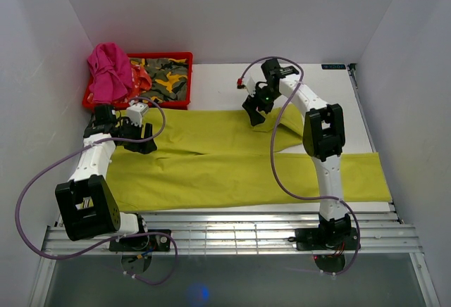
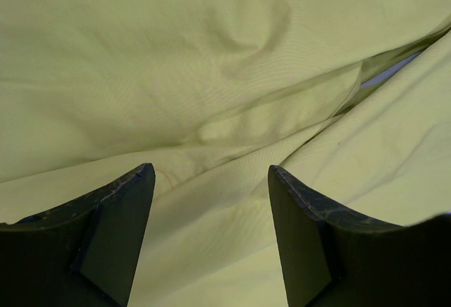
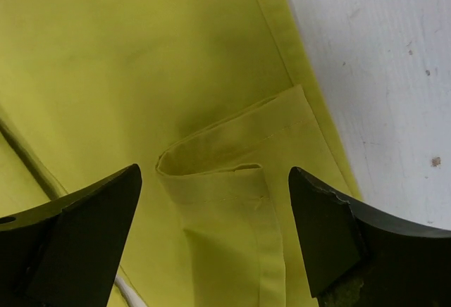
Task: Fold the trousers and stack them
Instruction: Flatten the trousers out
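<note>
The lime yellow-green trousers (image 1: 211,173) lie spread across the table, with one leg reaching the right edge. The other leg is doubled back near the middle right. My left gripper (image 1: 144,140) hovers open over the trousers' left end. In the left wrist view only wrinkled cloth (image 2: 211,60) lies under its spread jaws (image 2: 211,170). My right gripper (image 1: 255,115) stands open above the upper leg. In the right wrist view a folded-over hem (image 3: 232,208) lies flat between the right gripper's (image 3: 215,170) wide-apart fingers, not pinched.
A red basket (image 1: 184,57) at the back left holds a camouflage cloth (image 1: 165,80). A pink cloth (image 1: 109,71) hangs over its left rim. Bare white table (image 1: 225,85) lies behind the trousers. White walls close both sides, and a metal rail (image 1: 232,233) runs along the near edge.
</note>
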`<state>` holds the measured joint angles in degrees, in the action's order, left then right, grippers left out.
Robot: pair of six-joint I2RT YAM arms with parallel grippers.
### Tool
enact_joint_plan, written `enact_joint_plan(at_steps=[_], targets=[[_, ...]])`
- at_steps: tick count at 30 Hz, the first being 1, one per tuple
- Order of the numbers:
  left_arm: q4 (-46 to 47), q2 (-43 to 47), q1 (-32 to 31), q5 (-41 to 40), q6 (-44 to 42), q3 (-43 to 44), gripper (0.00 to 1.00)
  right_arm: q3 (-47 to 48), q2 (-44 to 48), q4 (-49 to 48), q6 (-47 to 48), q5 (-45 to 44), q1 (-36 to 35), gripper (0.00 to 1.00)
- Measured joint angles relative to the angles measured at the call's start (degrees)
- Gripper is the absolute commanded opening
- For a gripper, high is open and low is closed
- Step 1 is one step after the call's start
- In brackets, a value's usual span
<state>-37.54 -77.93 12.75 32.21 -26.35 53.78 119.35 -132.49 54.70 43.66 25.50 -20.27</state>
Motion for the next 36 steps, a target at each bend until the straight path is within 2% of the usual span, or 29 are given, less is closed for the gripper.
enact_joint_plan(at_steps=[4, 7, 8, 11, 12, 15, 22, 28, 29, 30, 31, 33, 36], targets=[[0.0, 0.0, 0.0, 0.0, -0.4, -0.3, 0.76, -0.4, -1.9, -0.5, 0.4, -3.0, -0.1, 0.9], [-0.1, 0.0, 0.0, 0.0, -0.6, -0.8, 0.76, -0.9, -2.1, -0.9, 0.8, -4.6, -0.1, 0.99], [-0.2, 0.0, 0.0, 0.0, -0.6, -0.9, 0.76, -0.9, -2.1, -0.9, 1.1, -4.8, -0.1, 0.86], [-0.2, 0.0, 0.0, 0.0, -0.7, -0.9, 0.76, -0.9, -2.1, -0.7, 2.4, -5.0, -0.1, 0.61], [-0.2, 0.0, 0.0, 0.0, -0.6, -0.9, 0.76, -0.9, -2.1, -0.5, 2.7, -5.0, -0.1, 0.44], [-0.2, 0.0, 0.0, 0.0, -0.6, -0.9, 0.76, -1.8, -1.6, -0.3, 3.6, -4.4, 0.0, 0.08], [-0.2, 0.0, 0.0, 0.0, -0.6, -0.9, 0.76, -3.0, 4.0, 2.2, 2.8, -2.4, 1.8, 0.08], [-0.2, 0.0, 0.0, 0.0, -0.6, -0.9, 0.76, -3.0, 13.0, 2.3, 2.4, -1.0, 9.5, 0.08], [-0.2, 0.0, 0.0, 0.0, -0.6, -0.9, 0.76, -2.8, 13.9, 2.4, 2.4, -1.1, 11.0, 0.19], [-0.2, 0.0, 0.0, 0.0, -0.6, -0.9, 0.76, -2.3, 14.2, 2.7, 2.5, -1.2, 12.2, 0.58], [-0.2, 0.0, 0.0, 0.0, -0.6, -0.9, 0.76, -1.4, 14.2, 3.4, 2.4, -1.2, 13.0, 0.74], [-0.2, 0.0, 0.0, 0.0, -0.4, -0.9, 0.76, 0.1, 13.1, 4.7, 2.8, -1.0, 13.5, 0.98], [-0.2, 0.0, 0.0, 0.2, -0.1, -0.9, 0.76, 0.9, 10.4, 5.5, 2.8, -0.5, 12.4, 0.98]])
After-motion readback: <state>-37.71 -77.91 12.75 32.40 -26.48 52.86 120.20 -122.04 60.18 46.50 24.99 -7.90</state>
